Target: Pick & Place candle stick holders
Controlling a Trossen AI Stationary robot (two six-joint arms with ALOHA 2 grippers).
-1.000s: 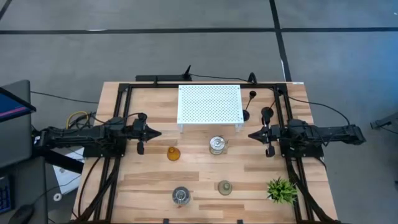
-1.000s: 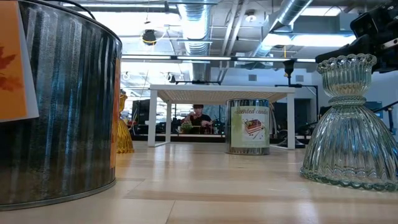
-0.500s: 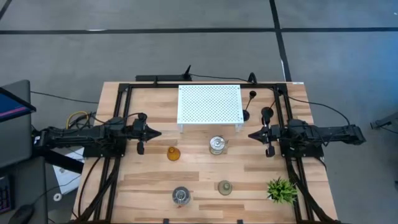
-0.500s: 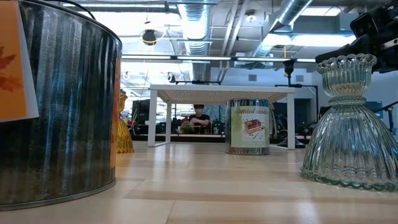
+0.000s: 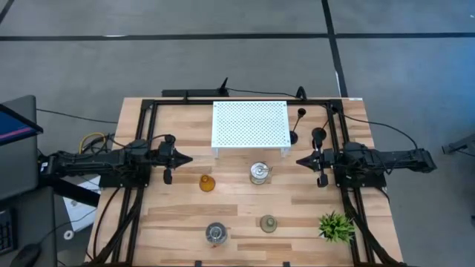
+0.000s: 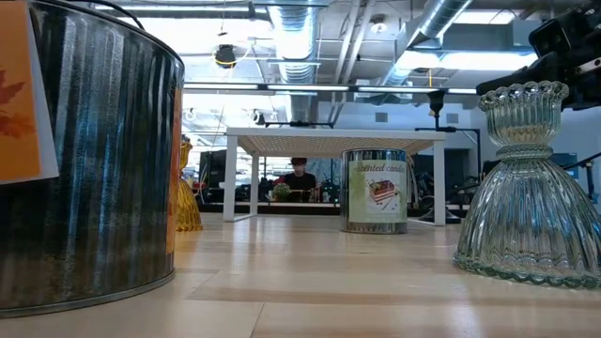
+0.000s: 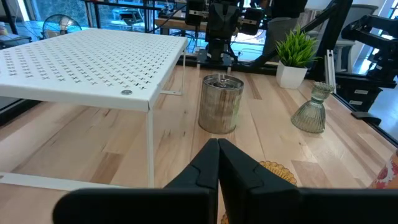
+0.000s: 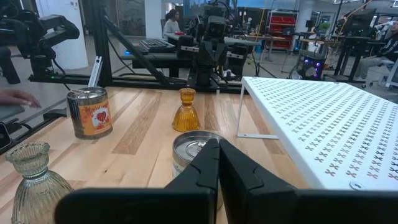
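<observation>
On the wooden table stand an amber glass holder (image 5: 206, 183), a silvery jar (image 5: 259, 173) near the middle, a second silvery jar (image 5: 216, 233) and a grey-green holder (image 5: 268, 223) toward the near edge. Two black thin-stemmed holders (image 5: 300, 115) (image 5: 319, 135) stand at the right of the white perforated stand (image 5: 249, 124). My left gripper (image 5: 187, 158) is shut at the table's left side, level, pointing toward the middle. My right gripper (image 5: 300, 161) is shut at the right side, facing it. Neither has anything between its fingers.
A spiky green plant (image 5: 335, 226) in a white pot stands at the near right corner. A black frame (image 5: 147, 111) runs round the table's edges. A person's hand (image 8: 18, 96) shows beyond the table in the right wrist view.
</observation>
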